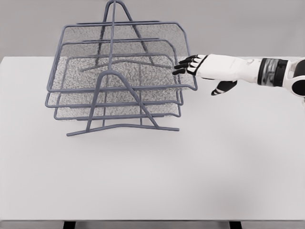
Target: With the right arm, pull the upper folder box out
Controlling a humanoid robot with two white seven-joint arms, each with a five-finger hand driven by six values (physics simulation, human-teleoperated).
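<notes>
A: We have our right hand (198, 67) reaching in from the table's right edge, fingers (183, 67) loosely apart and clamped on nothing, their tips just at the right rim of the upper tray (124, 57). What worries us most?

B: The grip. The rim there is thin wire, and we judge that if the fingers only brush it and don't hook over it, they will slide off when we pull. Whether the tips already touch the wire, we cannot tell.

A: And the rack (119, 102) itself?

B: It looks light and stands free on the white table (190, 181), toward the far left corner. If the tray binds on its rails, our pull could drag or tip the whole stand, since nothing braces it; our left arm is out of view.

A: We could also catch the wrong tier.

B: Yes, the middle tray (114, 98) sits just below, its edge close under the upper one.

A: How does the upper tray look?

B: Blue-grey wire frame with a fine mesh floor, topmost of three stacked tiers, empty as far as we can see, sitting level between the two arched supports.
</notes>
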